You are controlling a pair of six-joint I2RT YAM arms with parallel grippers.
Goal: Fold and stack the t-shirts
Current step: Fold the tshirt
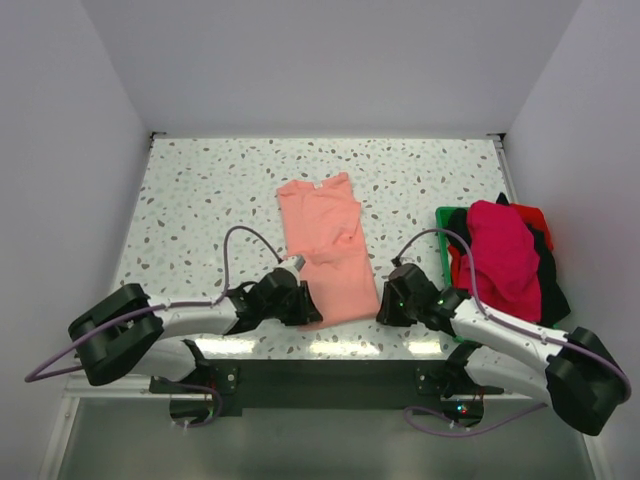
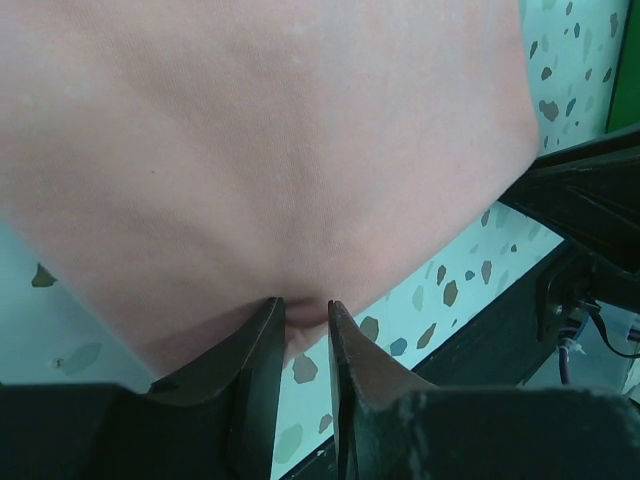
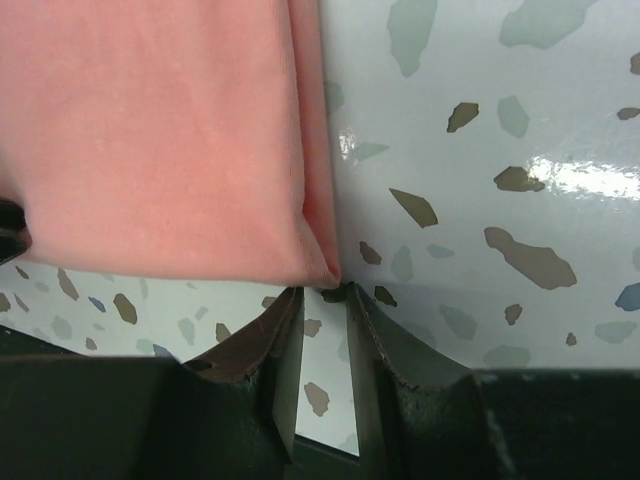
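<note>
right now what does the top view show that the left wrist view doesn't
Only the top view: the whole pink shirt lying lengthways mid-table, the pile of magenta, red and black shirts at the right, and both arms reaching to the pink shirt's near edge. Only the left wrist view: the left gripper close up, its fingers nearly together with pink cloth just beyond the tips. Both: the pink shirt, the speckled table and part of the right arm.
</note>
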